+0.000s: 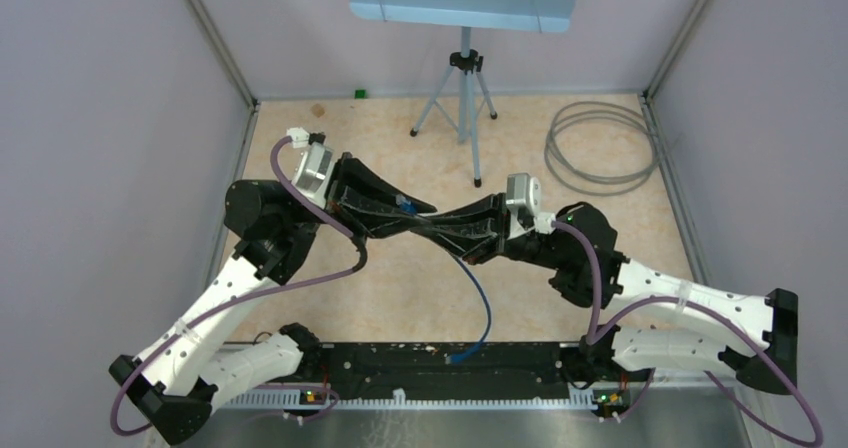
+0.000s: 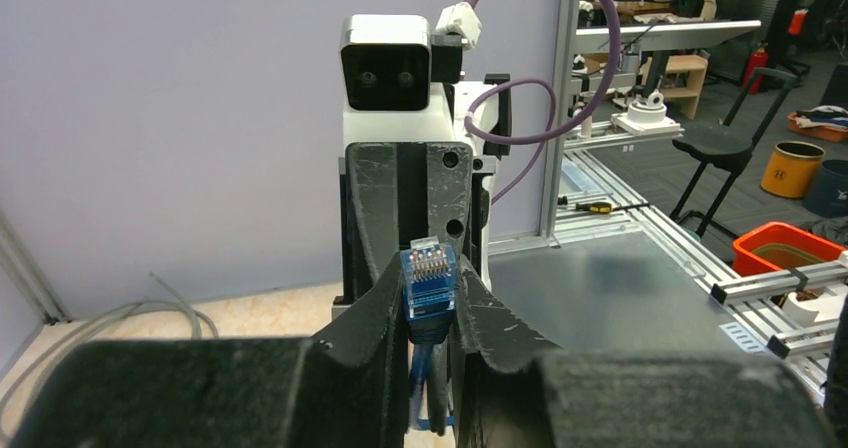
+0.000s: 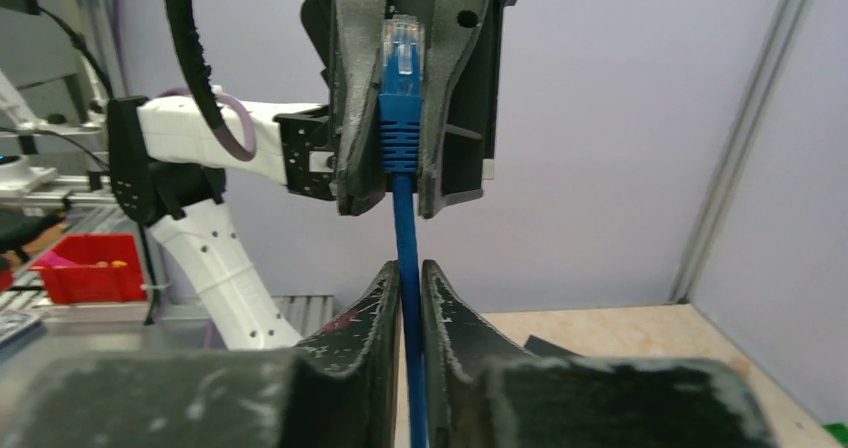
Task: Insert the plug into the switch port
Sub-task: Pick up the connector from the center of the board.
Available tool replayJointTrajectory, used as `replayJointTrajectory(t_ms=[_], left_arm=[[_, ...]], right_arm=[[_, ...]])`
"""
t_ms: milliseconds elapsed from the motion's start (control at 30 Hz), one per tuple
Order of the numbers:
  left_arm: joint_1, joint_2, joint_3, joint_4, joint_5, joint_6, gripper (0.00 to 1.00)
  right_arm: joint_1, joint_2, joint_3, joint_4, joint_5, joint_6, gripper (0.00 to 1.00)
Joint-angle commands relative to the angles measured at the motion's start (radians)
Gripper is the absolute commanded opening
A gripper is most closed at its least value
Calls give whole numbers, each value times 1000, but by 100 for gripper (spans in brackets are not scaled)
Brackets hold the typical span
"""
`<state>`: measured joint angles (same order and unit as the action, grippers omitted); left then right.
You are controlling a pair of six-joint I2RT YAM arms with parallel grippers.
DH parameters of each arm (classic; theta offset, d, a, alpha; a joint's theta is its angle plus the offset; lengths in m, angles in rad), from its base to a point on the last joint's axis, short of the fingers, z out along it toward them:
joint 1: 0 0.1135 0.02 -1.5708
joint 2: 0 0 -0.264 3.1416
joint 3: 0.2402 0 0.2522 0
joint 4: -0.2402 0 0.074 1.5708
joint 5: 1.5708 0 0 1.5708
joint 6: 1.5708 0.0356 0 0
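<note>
Plug (image 2: 428, 288): upright at frame centre, contacts showing.
Left gripper (image 2: 430, 271): jaws clamped on the plug, steadying it.
Right gripper (image 3: 410, 290): jaws together on the blue cable (image 3: 404, 218) just beneath, probably to take over for insertion.

No legible text or labels

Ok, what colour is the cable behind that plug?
The cable is blue, up to the clear plug. The right wrist view shows it best.
</note>
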<state>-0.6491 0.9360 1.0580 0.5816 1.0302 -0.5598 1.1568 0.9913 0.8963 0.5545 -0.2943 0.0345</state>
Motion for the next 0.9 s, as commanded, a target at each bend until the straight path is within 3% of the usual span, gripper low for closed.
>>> replayJointTrajectory(t_ms=[0, 67, 133, 167, 233, 633, 867], left_arm=[[1, -8, 8, 62, 32, -21, 1], [1, -14, 11, 51, 23, -14, 21], [2, -28, 16, 27, 10, 6, 58], [1, -37, 20, 8, 3, 19, 69], [1, -53, 32, -21, -8, 42, 82], [1, -103, 116, -228, -57, 179, 88], [1, -95, 151, -364, -162, 251, 91]], right_arm=[[12, 8, 44, 53, -11, 15, 0], [12, 0, 49, 31, 7, -4, 0], [12, -21, 40, 27, 21, -29, 0], [12, -33, 37, 25, 27, -54, 0], [12, -57, 37, 4, 38, -90, 0], [12, -141, 125, -256, 31, -373, 0], [12, -104, 208, -417, 92, -406, 0]])
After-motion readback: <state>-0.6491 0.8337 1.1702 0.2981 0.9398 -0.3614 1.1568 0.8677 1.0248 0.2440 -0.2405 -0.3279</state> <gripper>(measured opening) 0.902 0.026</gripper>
